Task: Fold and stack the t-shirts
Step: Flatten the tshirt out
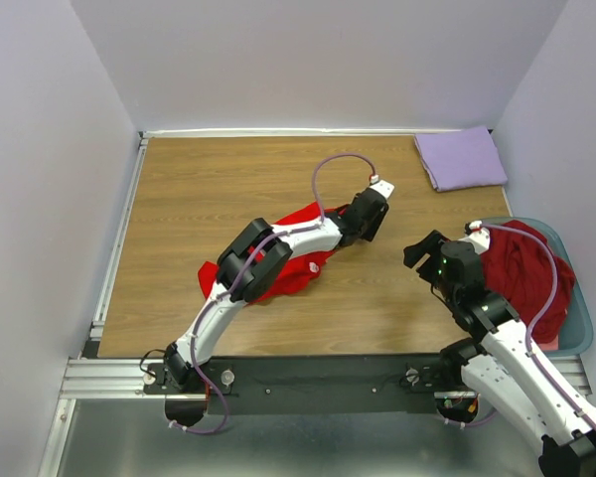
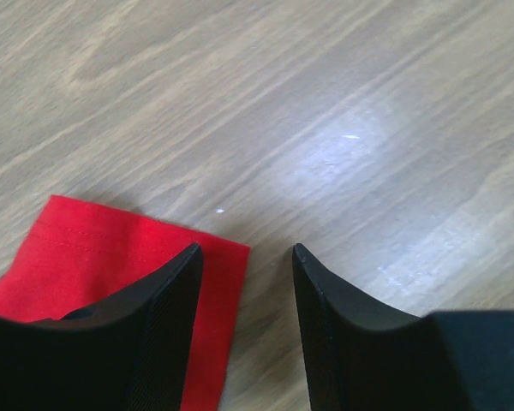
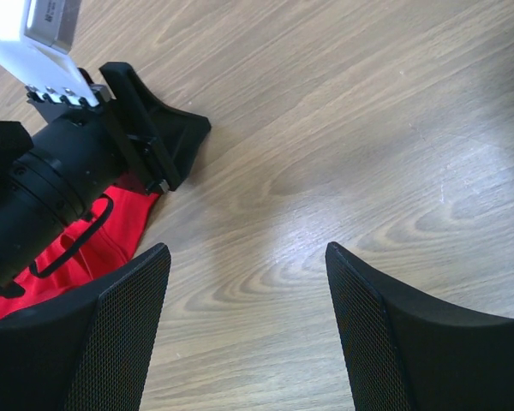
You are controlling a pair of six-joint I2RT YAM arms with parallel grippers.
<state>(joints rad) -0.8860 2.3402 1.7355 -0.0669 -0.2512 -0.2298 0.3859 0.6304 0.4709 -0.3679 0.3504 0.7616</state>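
Red t-shirt [image 2: 94,248] corner lies at open, empty left hand [image 2: 245,250]; right hand [image 3: 247,248] open, empty.

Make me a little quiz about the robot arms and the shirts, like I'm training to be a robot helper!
1. True or false: the lavender t-shirt lies folded at the far right corner of the table.
2. Where are the maroon t-shirts? A) in the teal basket B) on top of the lavender one C) spread flat in the middle of the wood
3. What colour is the cloth corner lying beside the left pincer?
Key: 1 true. 2 A. 3 red; it is the red t-shirt.
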